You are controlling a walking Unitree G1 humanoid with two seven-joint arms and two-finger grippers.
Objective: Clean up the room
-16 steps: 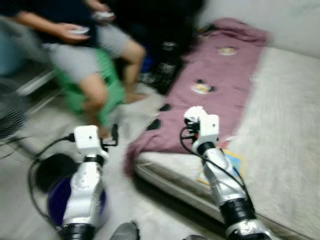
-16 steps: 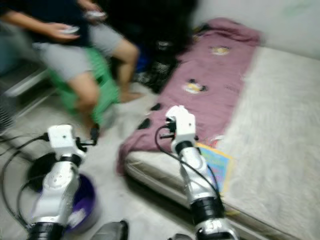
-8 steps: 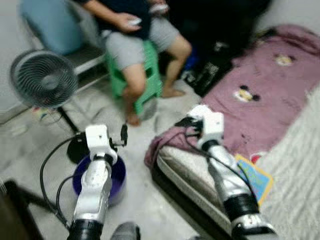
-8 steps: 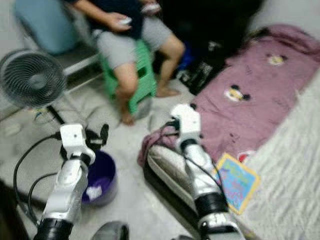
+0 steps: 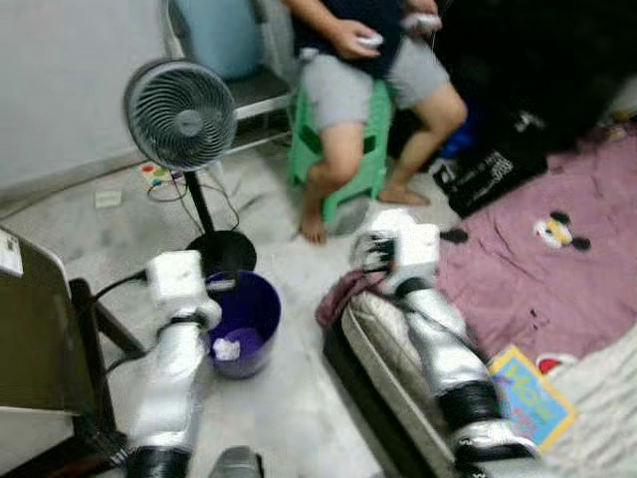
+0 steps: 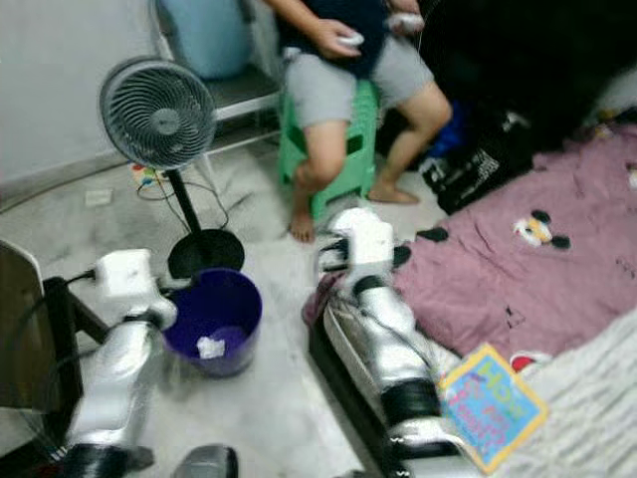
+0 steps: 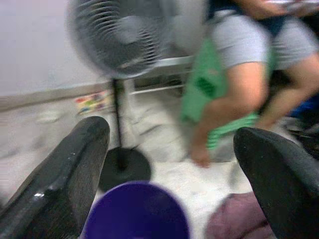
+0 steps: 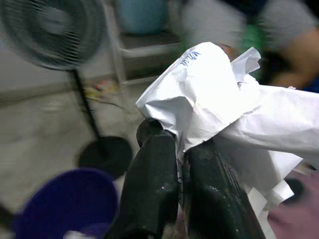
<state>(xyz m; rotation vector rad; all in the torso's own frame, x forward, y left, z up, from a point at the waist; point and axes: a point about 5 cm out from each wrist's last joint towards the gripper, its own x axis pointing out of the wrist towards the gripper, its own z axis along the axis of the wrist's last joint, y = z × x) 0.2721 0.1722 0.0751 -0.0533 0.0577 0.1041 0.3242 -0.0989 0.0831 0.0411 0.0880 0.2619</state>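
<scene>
Right wrist view: right gripper (image 8: 182, 164) apparently pinches crumpled paper (image 8: 214, 99); left gripper (image 7: 174, 164) spread.

A standing fan (image 5: 180, 113) is placed at the far left, its round black base (image 5: 221, 253) resting on the grey floor (image 5: 289, 408). A cable and a coloured power strip (image 5: 157, 171) are seen on the floor just beside the fan pole. A person (image 5: 370, 60) is seated on a green stool (image 5: 358, 159) at the far centre, with a small white object held in each hand. A light blue cushion (image 5: 219, 35) is set on a metal-framed seat behind the fan. A mauve blanket (image 5: 537, 269) with cartoon mouse prints is spread over the mattress (image 5: 383, 344) on the right. A colourful book (image 5: 528, 393) lies on the bed at the near right. A dark bag (image 5: 488, 174) rests on the floor beyond the bed.
</scene>
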